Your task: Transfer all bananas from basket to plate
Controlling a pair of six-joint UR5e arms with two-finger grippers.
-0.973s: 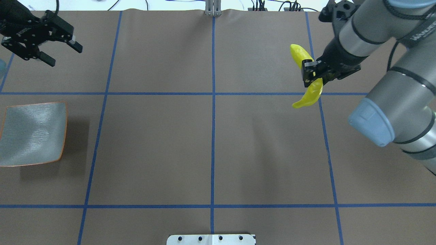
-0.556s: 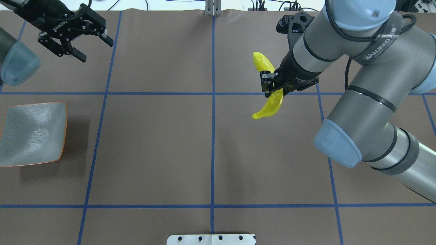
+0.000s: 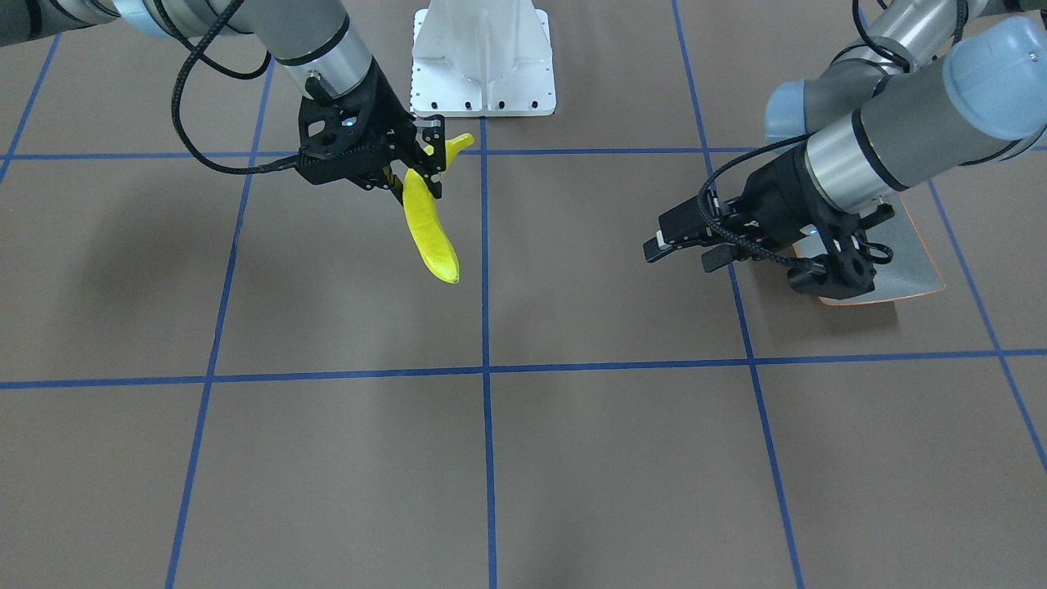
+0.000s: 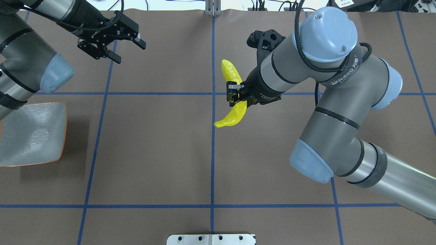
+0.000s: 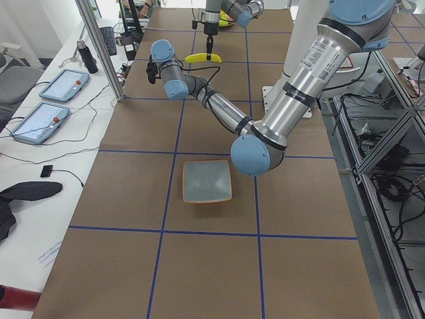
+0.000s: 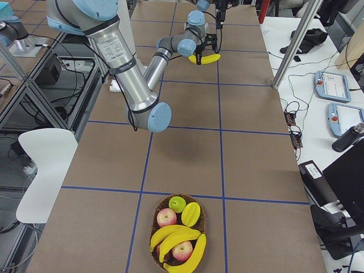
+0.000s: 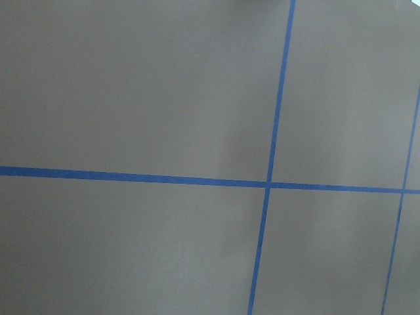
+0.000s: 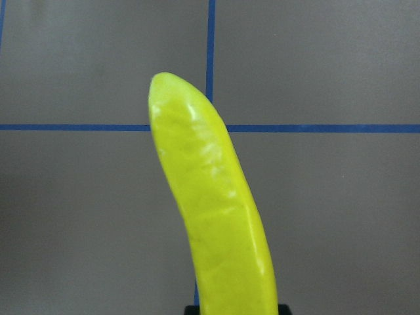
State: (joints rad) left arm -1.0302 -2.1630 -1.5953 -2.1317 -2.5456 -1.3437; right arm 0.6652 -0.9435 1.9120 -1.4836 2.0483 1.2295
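My right gripper [image 4: 234, 94] is shut on the middle of a yellow banana [image 4: 233, 115], held above the table near the centre line; the banana also shows in the front view [image 3: 429, 233] and fills the right wrist view [image 8: 216, 216]. My left gripper [image 4: 130, 53] hangs open and empty at the far left, apart from the banana. The grey-green plate [image 4: 30, 136] lies bare at the left edge, partly under my left arm. Far off at the table's right end, the basket [image 6: 154, 223] holds more bananas [image 6: 173, 236].
Red apples [image 6: 166, 216], a green apple [image 6: 177, 203] and a yellow-orange fruit share the basket. The white robot base [image 3: 483, 57] sits at the near-robot edge. Blue tape lines grid the brown table. Side tables with tablets [image 5: 63, 83] flank the far edge.
My right arm has carried the banana leftward, from the right part of the table to near the centre line. My left gripper has moved rightward, still open.
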